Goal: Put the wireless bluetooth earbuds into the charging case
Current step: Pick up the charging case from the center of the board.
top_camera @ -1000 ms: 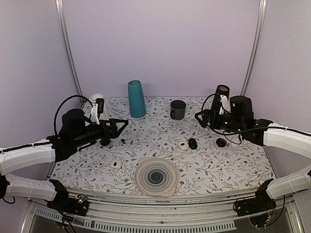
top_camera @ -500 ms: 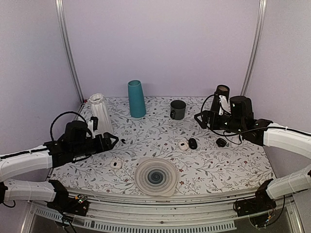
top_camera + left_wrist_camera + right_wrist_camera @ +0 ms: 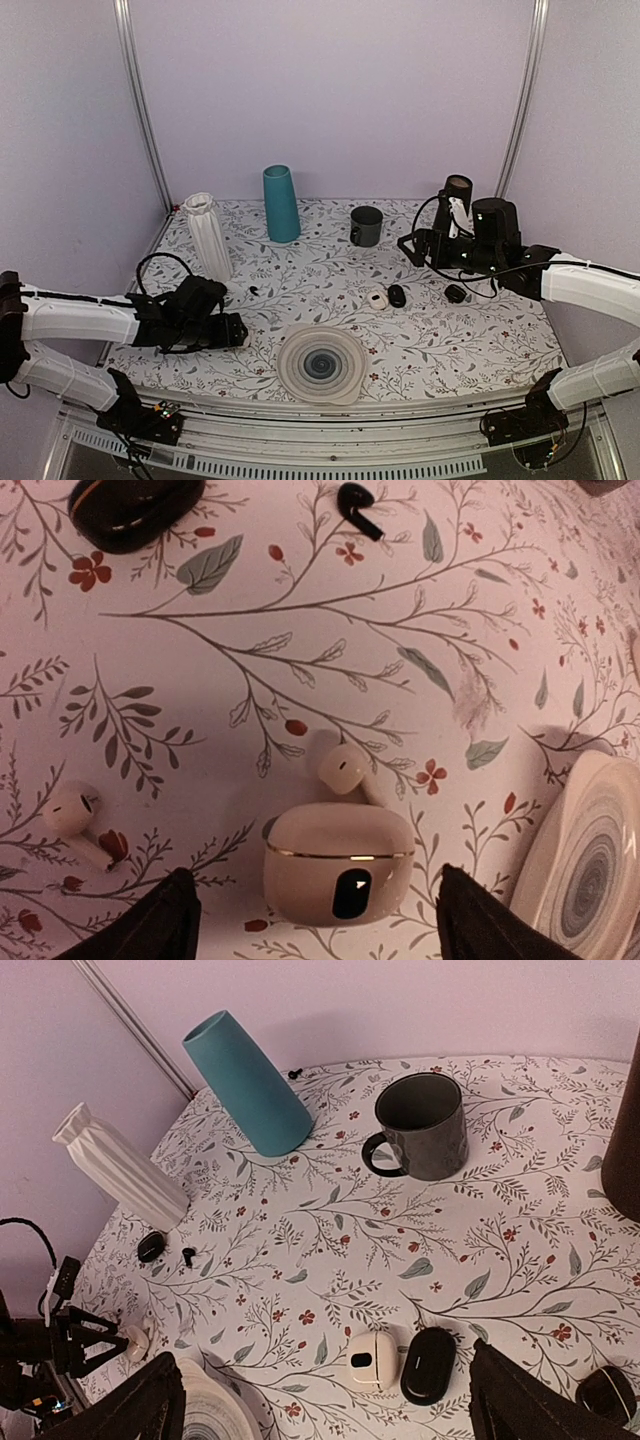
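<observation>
On the flowered tablecloth (image 3: pixel 300 630), the glossy white pebble-shaped charging case (image 3: pixel 338 855) lies shut between the left claw's (image 3: pixel 314 880) spread fingers, untouched. 1 smooth white earbud (image 3: pixel 345 770) sits just beside it, another (image 3: pixel 72 815) lies apart. The right claw (image 3: pixel 325 1380) gapes wide, holding nothing.

From above, the left pincer (image 3: pixel 238 333) hides the charging case (image 3: pixel 338 862); the left wrist view crops the plate (image 3: pixel 590 870).

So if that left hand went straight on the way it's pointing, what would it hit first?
Most likely the white charging case, lying on the table between the left hand's spread fingers. A white earbud sits just beyond it. How near the case is, I cannot judge.
</observation>
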You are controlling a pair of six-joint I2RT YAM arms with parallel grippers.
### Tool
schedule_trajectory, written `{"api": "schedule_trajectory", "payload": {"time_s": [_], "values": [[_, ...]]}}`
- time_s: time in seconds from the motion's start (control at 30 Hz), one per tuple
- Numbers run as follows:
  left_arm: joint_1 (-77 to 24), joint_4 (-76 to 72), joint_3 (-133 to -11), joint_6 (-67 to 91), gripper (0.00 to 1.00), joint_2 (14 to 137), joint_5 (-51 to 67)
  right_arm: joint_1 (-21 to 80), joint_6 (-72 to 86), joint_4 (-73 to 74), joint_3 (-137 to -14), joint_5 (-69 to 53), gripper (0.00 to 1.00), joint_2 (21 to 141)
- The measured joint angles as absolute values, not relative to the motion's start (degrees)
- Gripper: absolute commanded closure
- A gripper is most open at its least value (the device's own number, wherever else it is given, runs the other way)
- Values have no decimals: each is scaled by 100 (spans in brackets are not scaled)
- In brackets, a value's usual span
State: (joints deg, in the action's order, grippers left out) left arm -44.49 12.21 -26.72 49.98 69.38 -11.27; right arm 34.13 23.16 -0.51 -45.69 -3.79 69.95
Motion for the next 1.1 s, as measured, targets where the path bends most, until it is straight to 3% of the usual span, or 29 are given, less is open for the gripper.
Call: {"api": "schedule_trajectory", "payload": {"time_s": [0.8, 1.1], "values": [[-5170, 1833, -3610, 4812, 24, 8407, -2078, 3413, 2314, -209, -4357, -510, 1, 6890], [-5172, 1739, -3522, 4801, 39, 8479, -2128, 3413, 2416, -322, -4213, -703, 1, 6864]]}}
